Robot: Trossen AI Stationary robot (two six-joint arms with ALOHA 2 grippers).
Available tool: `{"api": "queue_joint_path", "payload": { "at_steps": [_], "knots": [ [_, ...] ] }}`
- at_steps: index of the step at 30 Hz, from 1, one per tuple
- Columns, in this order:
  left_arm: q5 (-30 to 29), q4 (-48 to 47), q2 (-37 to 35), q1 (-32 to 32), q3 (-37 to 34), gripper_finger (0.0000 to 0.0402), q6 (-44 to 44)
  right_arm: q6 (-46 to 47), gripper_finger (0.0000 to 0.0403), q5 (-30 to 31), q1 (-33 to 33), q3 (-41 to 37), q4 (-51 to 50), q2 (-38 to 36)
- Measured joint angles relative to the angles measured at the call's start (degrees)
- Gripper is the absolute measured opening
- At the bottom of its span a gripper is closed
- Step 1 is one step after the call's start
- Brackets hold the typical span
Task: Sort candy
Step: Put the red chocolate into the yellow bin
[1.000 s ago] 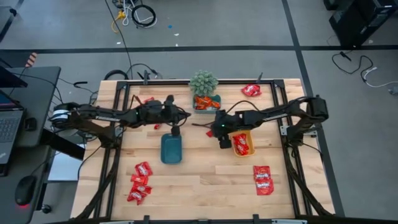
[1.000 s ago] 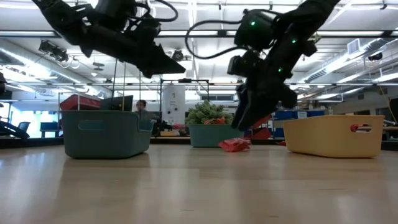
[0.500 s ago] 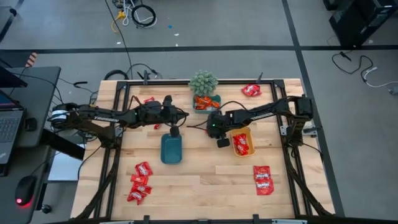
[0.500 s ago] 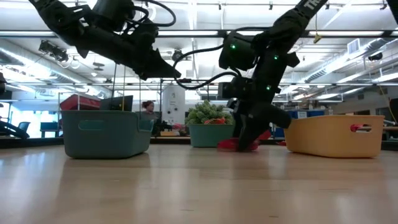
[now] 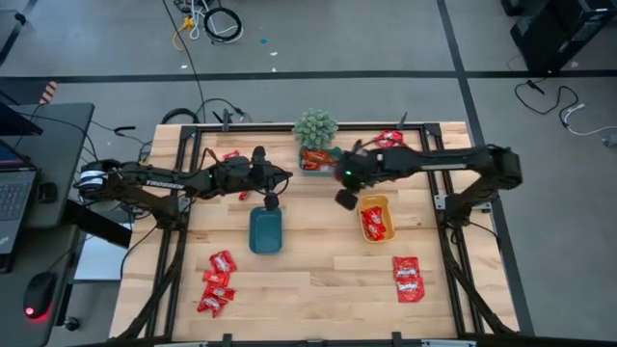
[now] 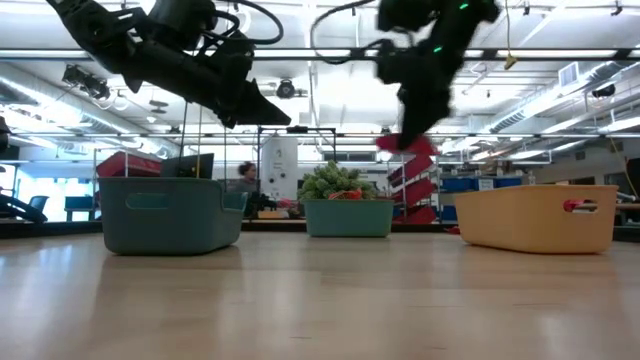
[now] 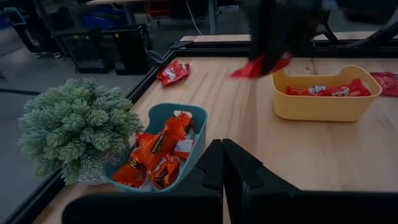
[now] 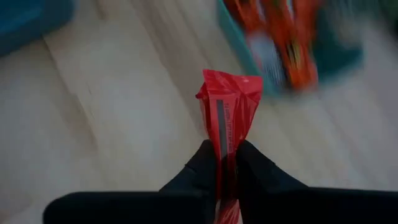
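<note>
On my feed the right gripper (image 8: 225,163) is pinched tight on one red candy packet (image 8: 228,118), which stands out past the fingertips with its long axis in line with the fingers, a dark seam stripe running along that length; any print on it is too blurred for me to read. In the low view that packet (image 6: 406,145) hangs in the air well above the table (image 6: 320,300), and from above the right gripper (image 5: 346,198) sits between the small teal tray (image 5: 319,160) of orange packets by the potted plant (image 5: 315,126) and the yellow tray (image 5: 376,221). My left gripper (image 7: 222,163) has its fingers pressed together with nothing between them; it hovers near the dark teal tray (image 5: 266,229). Through the left wrist camera I can read "KitKat" on a red wrapper lying lengthwise in the yellow tray (image 7: 320,107); the orange wrappers in the small teal tray (image 7: 163,151) carry dark lettering I cannot make out. The rest of the candy lies flat on the table: a red cluster (image 5: 217,282) near the front left, a red pair (image 5: 408,278) at the front right, one red packet (image 5: 389,140) at the back right, and two small red ones (image 5: 230,155) at the back left.
</note>
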Motion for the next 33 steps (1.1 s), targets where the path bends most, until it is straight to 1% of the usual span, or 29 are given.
{"api": "queue_joint_path", "payload": {
  "at_steps": [2,4,6,9,14,18,21,24,27,30,33],
  "knots": [
    [0.0,0.45,0.01,-0.01,0.0,0.0,0.04,6.37,0.0027,-0.01,1.03,-2.4,-3.78,-3.26],
    [-0.07,0.64,0.01,-0.01,0.0,0.0,0.03,11.96,0.002,-0.01,2.7,-5.25,-5.3,-6.74],
    [-0.27,1.22,0.01,-0.01,0.0,0.0,0.05,17.87,0.002,-0.01,4.8,-8.09,-5.39,-9.44],
    [-0.62,1.65,0.01,-0.01,0.0,0.0,0.12,26.53,0.003,-0.05,7.94,-12.37,-4.87,-11.91],
    [-0.61,1.47,0.04,-0.03,0.02,0.0,2.6,38.03,0.0036,1.23,12.71,-17.39,-4.01,-11.95],
    [-0.61,1.04,0.04,-0.04,0.03,0.0,2.83,44.47,0.0035,3.22,15.48,-19.83,-3.69,-11.02],
    [-0.59,-0.24,0.06,-0.04,0.04,0.0,2.76,49.16,0.0041,4.3,16.96,-21.77,-3.82,-10.65],
    [-0.59,-1.93,0.06,-0.04,0.04,0.0,2.68,51.41,0.0056,4.45,17.62,-23.02,-3.76,-10.67],
    [-0.57,-3.77,0.06,-0.04,0.04,0.0001,0.97,49.71,0.0076,4.45,17.72,-23.11,-3.61,-10.71],
    [-0.57,-5.28,0.06,-0.04,0.04,0.0009,-1.57,48.53,0.0108,4.45,17.72,-23.08,-3.58,-10.74],
    [-0.57,-7.73,0.06,-0.04,0.35,0.0024,-3.45,46.78,0.0148,4.43,17.72,-23.08,-3.57,-10.76]
  ]
}}
